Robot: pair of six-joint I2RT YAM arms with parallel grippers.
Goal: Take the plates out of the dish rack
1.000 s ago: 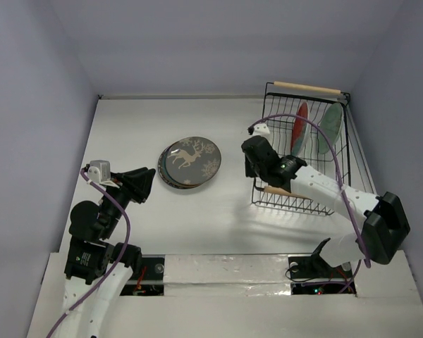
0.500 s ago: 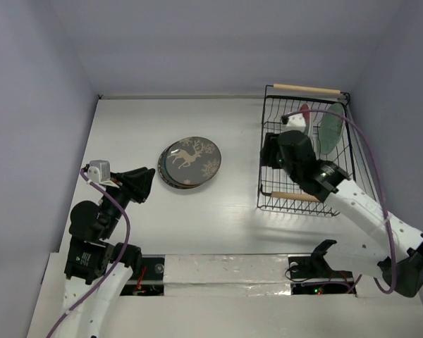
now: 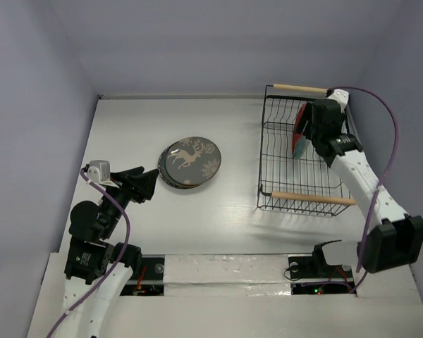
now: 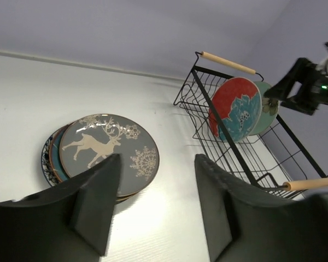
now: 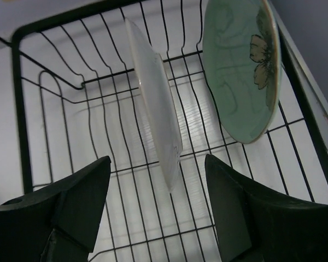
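The black wire dish rack (image 3: pixel 282 163) stands at the right with two plates upright in it. The red-and-teal plate (image 4: pixel 236 107) is in front and the pale green flower plate (image 5: pixel 243 71) behind it. My right gripper (image 3: pixel 312 132) hangs open over them. In the right wrist view the front plate (image 5: pixel 156 103) shows edge-on, its rim between my open right fingers (image 5: pixel 157 169), untouched. The reindeer plate (image 3: pixel 190 159) tops a stack on the table. My left gripper (image 3: pixel 145 184) is open and empty just left of the stack.
The rack has wooden rod handles at its near edge (image 3: pixel 311 198) and its far edge (image 3: pixel 304 88). Walls close the table on the left, back and right. Edges of other plates (image 4: pixel 49 158) show under the reindeer plate.
My right arm swung from the rack's near left corner to above the two upright plates, and its jaws opened. The left jaws opened wider without moving away.
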